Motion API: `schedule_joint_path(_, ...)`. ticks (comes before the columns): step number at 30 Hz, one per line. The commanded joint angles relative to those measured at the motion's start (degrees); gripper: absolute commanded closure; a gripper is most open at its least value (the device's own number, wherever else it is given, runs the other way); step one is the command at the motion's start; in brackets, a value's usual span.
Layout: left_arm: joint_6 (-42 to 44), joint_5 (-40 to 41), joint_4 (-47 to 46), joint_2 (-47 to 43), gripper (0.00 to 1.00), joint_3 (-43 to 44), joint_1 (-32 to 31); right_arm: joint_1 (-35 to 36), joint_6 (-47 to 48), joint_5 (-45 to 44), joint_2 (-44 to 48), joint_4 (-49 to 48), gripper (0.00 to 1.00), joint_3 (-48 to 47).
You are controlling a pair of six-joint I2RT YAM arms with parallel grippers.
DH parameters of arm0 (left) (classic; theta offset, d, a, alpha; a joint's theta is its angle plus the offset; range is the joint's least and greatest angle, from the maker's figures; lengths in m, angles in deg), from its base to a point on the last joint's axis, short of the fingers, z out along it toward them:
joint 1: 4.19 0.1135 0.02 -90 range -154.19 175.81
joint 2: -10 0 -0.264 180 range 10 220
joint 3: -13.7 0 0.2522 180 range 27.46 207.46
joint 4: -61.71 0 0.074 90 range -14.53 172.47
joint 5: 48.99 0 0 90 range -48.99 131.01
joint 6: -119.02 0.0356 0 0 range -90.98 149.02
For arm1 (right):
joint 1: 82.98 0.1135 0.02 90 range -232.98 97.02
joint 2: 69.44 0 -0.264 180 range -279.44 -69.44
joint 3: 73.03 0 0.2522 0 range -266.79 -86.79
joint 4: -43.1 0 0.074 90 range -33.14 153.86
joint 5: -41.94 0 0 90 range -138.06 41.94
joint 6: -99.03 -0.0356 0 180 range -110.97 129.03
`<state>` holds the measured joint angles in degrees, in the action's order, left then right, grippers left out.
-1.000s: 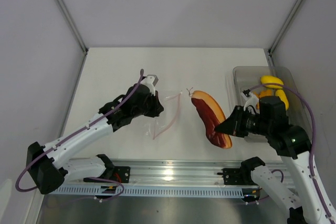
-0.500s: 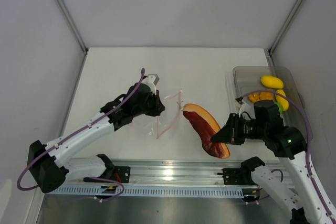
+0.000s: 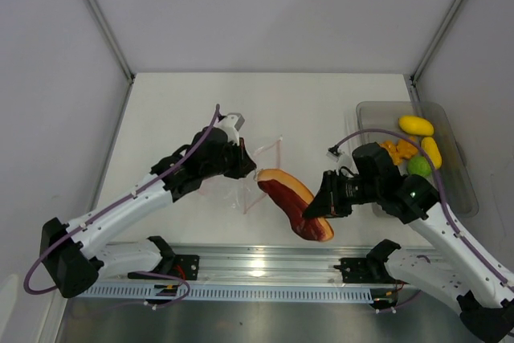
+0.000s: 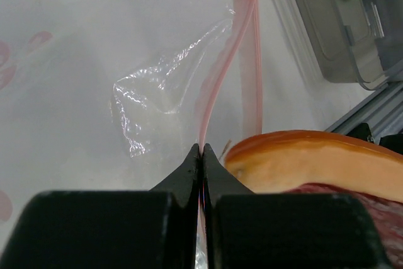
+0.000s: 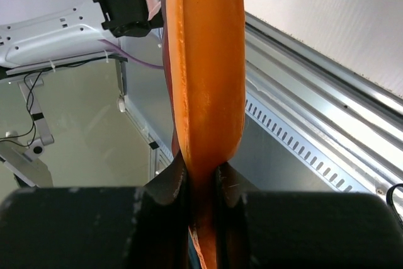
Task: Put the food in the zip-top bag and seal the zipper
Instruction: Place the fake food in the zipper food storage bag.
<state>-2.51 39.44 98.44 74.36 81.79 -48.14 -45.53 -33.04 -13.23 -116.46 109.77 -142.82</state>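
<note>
Over the table's near middle, the top view shows the right gripper [image 3: 322, 207] clamped on a long food slab [image 3: 289, 201], reddish-brown with an orange rim, just beside the zip-top bag [image 3: 229, 190]. In the left wrist view, the left gripper [image 4: 201, 153] pinches the pink zipper [image 4: 217, 86] above crinkled clear film. In the right wrist view, the fingers squeeze the slab's orange edge.

Slice [image 3: 291, 205] is showing orange skin, maroon face; zipper [image 4: 217, 86] showing pink; inside grey-clear tray [image 3: 371, 118], lime [image 3: 418, 166] showing green, ovals [image 3: 415, 125] yellow.
</note>
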Motion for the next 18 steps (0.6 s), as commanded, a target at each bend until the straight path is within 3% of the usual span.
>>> schedule_joint_path(1, -1.34, -3.26, -2.57, -3.62, 0.99, -0.62, 0.44, 1.57, -2.49, -2.74, -1.74, -6.22, 1.0, 0.13)
schedule_joint_path(11, -3.1, -7.22, -2.92, -8.1, 0.99, -3.7, 0.44, 2.98, -7.67, -4.33, -8.25, -13.79, 1.0, -0.75)
schedule_joint_path(18, -4.24, -9.07, -3.97, -8.55, 0.99, -4.23, 0.35, 7.8, -10.93, -7.22, -14.13, -18.01, 1.0, -5.4)
